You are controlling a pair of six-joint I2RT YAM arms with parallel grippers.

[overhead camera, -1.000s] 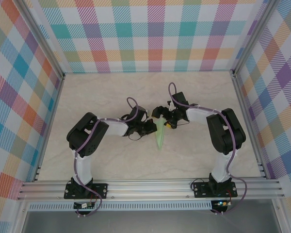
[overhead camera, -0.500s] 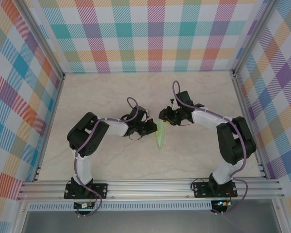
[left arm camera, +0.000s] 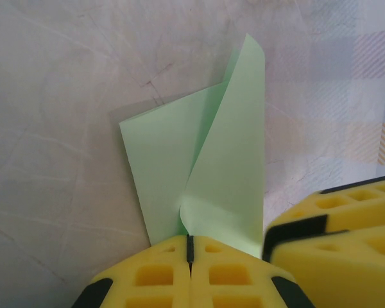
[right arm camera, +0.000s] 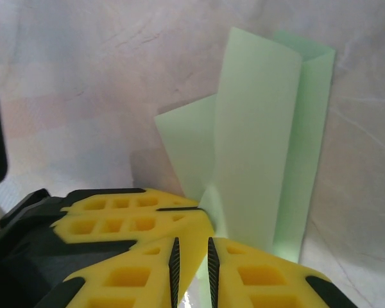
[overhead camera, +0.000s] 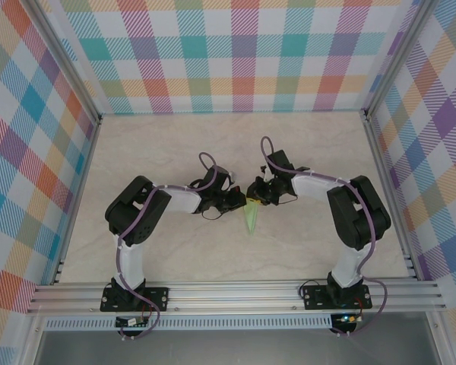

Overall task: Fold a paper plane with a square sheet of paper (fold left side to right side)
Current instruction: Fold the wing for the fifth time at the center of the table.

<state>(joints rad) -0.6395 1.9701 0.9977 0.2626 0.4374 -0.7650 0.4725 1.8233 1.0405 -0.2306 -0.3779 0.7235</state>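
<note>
The square sheet of paper is now folded into a narrow pale green paper plane (overhead camera: pixel 249 218), lying mid-table with its tip toward the arms. My left gripper (overhead camera: pixel 240 201) holds its far end from the left. In the left wrist view the yellow fingers (left arm camera: pixel 190 242) are shut, and a curled flap of the paper plane (left arm camera: pixel 228 160) rises from their seam. My right gripper (overhead camera: pixel 256 193) meets the same end from the right. Its jaws (right arm camera: pixel 191 250) stand a narrow slit apart, with pale green of the paper plane (right arm camera: pixel 260 141) in the slit.
The two grippers' tips touch or nearly touch. A right finger (left arm camera: pixel 337 224) shows beside the left one, and the left fingers (right arm camera: pixel 125 215) lie against the right ones. Aluminium rails (overhead camera: pixel 235 293) edge the marbled table (overhead camera: pixel 175 152), and checked walls stand around it.
My right gripper closed from wide open to a narrow slit. It swung out to the right, then came back onto the paper's far end. The left arm stayed put.
</note>
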